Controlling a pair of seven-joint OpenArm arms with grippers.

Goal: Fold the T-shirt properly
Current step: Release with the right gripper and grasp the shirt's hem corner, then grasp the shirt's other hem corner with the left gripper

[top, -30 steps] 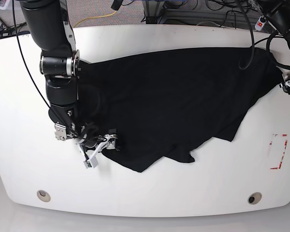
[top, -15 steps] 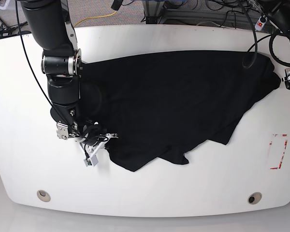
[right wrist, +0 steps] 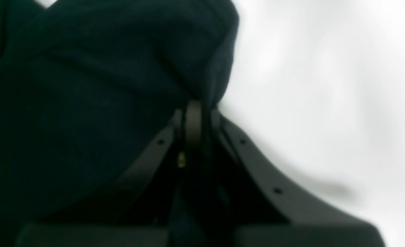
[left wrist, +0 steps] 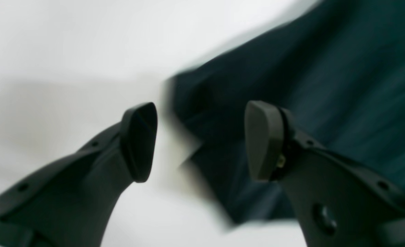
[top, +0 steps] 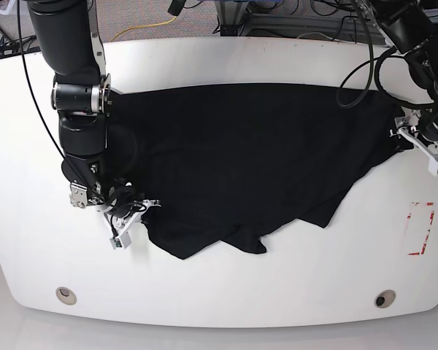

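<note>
The black T-shirt (top: 255, 160) lies spread and rumpled across the white table (top: 226, 292). My right gripper (top: 135, 211), at the left of the base view, is shut on the shirt's lower left edge. The right wrist view shows its jaws pressed together with a fold of T-shirt (right wrist: 85, 103) pinched between them at the right gripper (right wrist: 193, 118). My left gripper (top: 412, 137) hovers at the shirt's far right edge. In the blurred left wrist view, the left gripper (left wrist: 200, 140) stands open, and a corner of the T-shirt (left wrist: 308, 68) lies between and beyond its fingers.
A red-marked rectangle (top: 422, 228) sits on the table near the right edge. Two round holes (top: 66, 294) (top: 384, 299) lie near the front edge. Cables (top: 365, 65) hang over the back right of the table.
My right gripper has shut on the shirt's edge and pulled it leftward. The left arm has come in from the table's right edge to the shirt's right edge.
</note>
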